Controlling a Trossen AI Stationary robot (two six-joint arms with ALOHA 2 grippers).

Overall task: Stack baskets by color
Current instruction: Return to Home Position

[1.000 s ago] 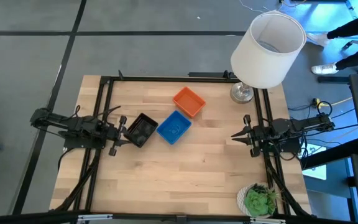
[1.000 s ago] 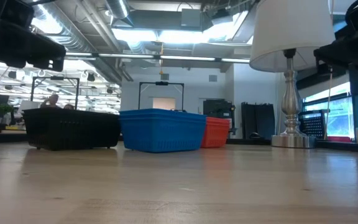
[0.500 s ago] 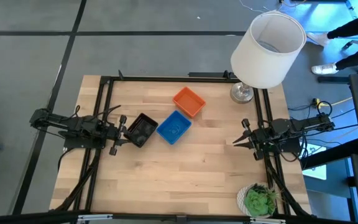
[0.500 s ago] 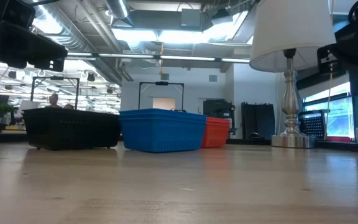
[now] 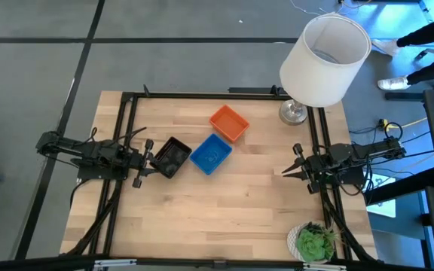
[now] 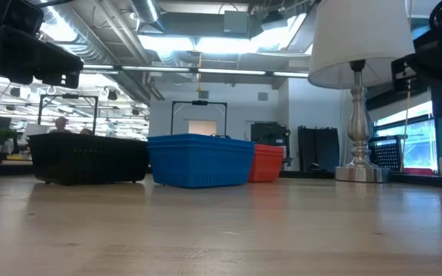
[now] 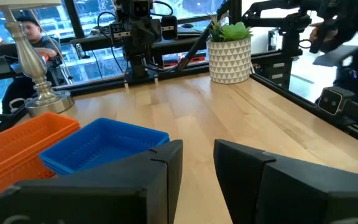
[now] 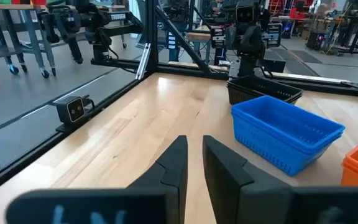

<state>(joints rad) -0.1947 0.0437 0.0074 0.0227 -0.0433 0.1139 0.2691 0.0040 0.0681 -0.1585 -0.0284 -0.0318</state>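
Observation:
Three baskets or stacks of them rest on their bases on the wooden table: a black basket (image 5: 172, 156) at the left, a blue basket (image 5: 211, 153) beside it, and an orange basket (image 5: 229, 123) farther back. The blue one (image 8: 284, 134) shows several nested rims. My left gripper (image 5: 149, 157) hangs level and open beside the black basket's left corner, higher than its rim (image 6: 90, 139). Its wrist view shows the blue basket (image 7: 104, 146) and the orange one (image 7: 23, 140) past the fingers. My right gripper (image 5: 286, 170) waits level at the table's right side, a narrow gap (image 8: 194, 155) between its fingers.
A lamp with a large white shade (image 5: 325, 59) stands on its metal base (image 5: 292, 113) at the far right corner. A potted green plant (image 5: 313, 242) sits at the near right corner. Black frame rails (image 5: 126, 120) run along the left, far and right sides. Bare wood lies in front of the baskets.
My right gripper has swung a little toward the table's near edge, staying level and in place. The baskets and my left gripper have kept still.

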